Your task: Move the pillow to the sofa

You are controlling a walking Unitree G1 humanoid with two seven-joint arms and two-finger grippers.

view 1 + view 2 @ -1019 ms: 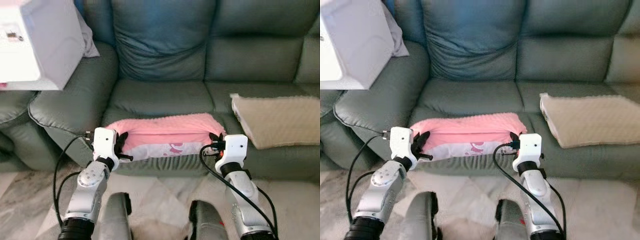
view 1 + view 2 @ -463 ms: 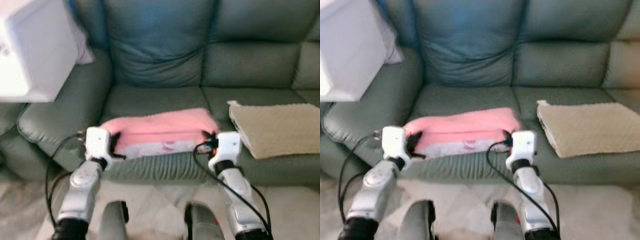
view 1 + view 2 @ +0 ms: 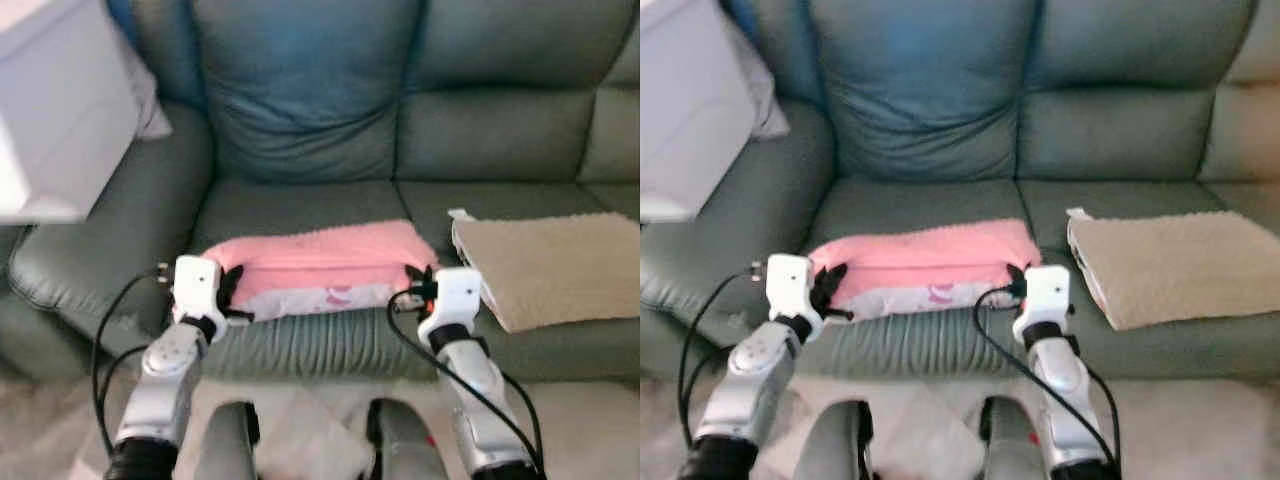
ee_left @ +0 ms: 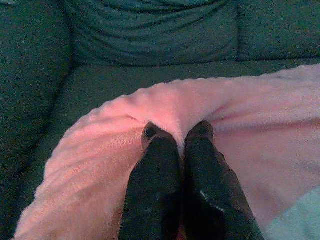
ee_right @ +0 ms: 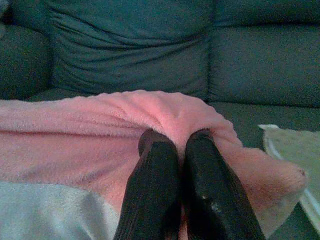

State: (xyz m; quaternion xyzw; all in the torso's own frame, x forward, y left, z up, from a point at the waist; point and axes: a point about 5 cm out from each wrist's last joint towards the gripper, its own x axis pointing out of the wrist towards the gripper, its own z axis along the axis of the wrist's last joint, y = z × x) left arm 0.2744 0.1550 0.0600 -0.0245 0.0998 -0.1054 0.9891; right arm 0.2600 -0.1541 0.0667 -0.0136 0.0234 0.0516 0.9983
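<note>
Lower centre: left claw [image 3: 232,296] and right claw [image 3: 420,284], each pinching the pink pillow [image 3: 325,262], have carried it further over the sofa [image 3: 300,205] seat, nearing release.

Fuzzy pink fleece pillow [image 3: 320,257] with a smooth white printed underside, soft-sheen grey-green leather sofa [image 3: 310,110], nubby beige cloth cushion [image 3: 550,260], glossy black claw fingers [image 4: 155,165]
</note>
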